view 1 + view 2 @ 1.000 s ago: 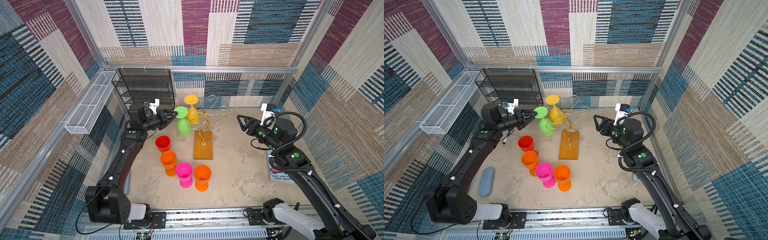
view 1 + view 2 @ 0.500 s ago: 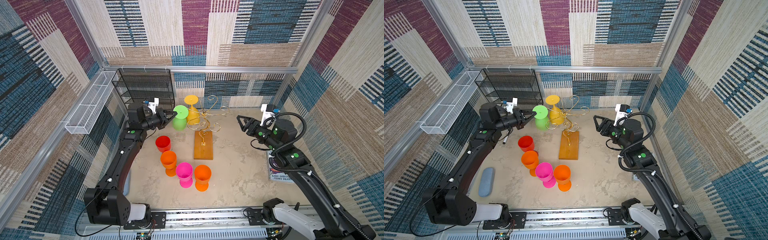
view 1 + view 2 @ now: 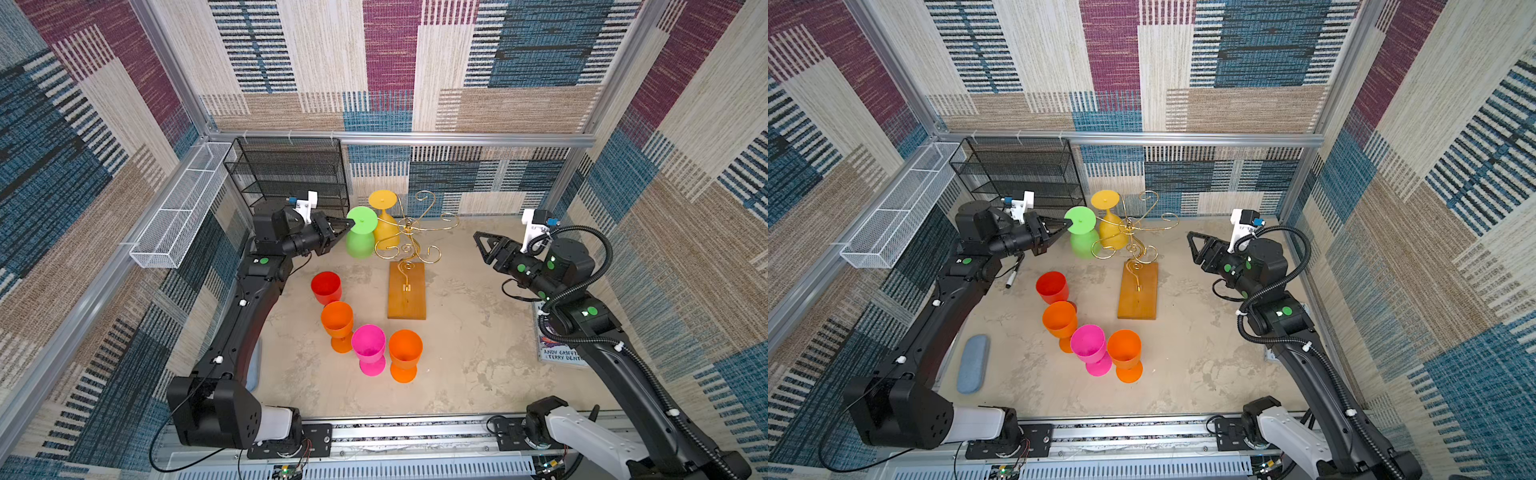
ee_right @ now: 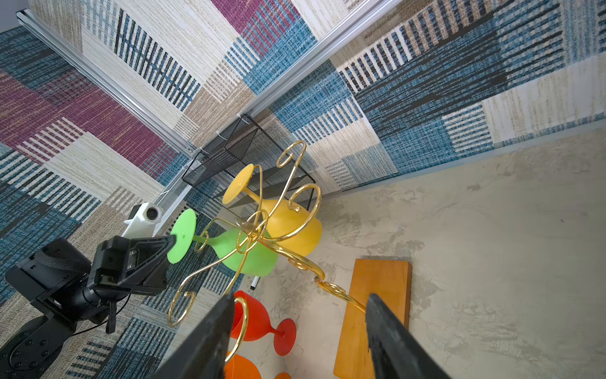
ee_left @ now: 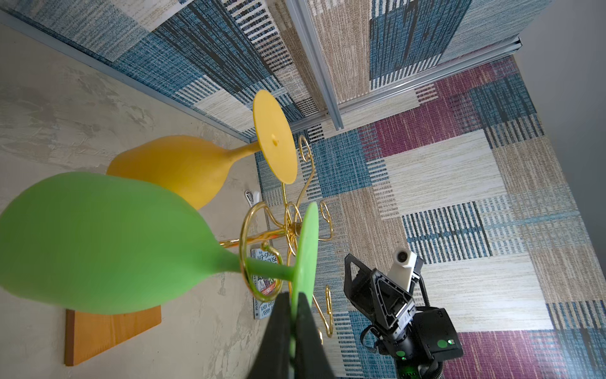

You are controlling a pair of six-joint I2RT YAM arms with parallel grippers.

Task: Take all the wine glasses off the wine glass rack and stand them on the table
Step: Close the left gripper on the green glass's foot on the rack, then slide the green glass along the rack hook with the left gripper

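The wine glass rack is a gold wire tree on an orange-brown wooden base. A green wine glass hangs upside down at its left side, its stem inside a gold loop. My left gripper is shut on the rim of its round foot. A yellow wine glass hangs just behind it. My right gripper stands open to the right of the rack, apart from it and holding nothing.
Upright glasses stand in front of the rack: red, orange, pink, orange. A black mesh shelf is at the back left, a white wire basket on the left wall. A book lies right, a blue-grey case left.
My left gripper has closed on the green glass's foot, and the green bowl has swung slightly to the left. The right arm has not moved.
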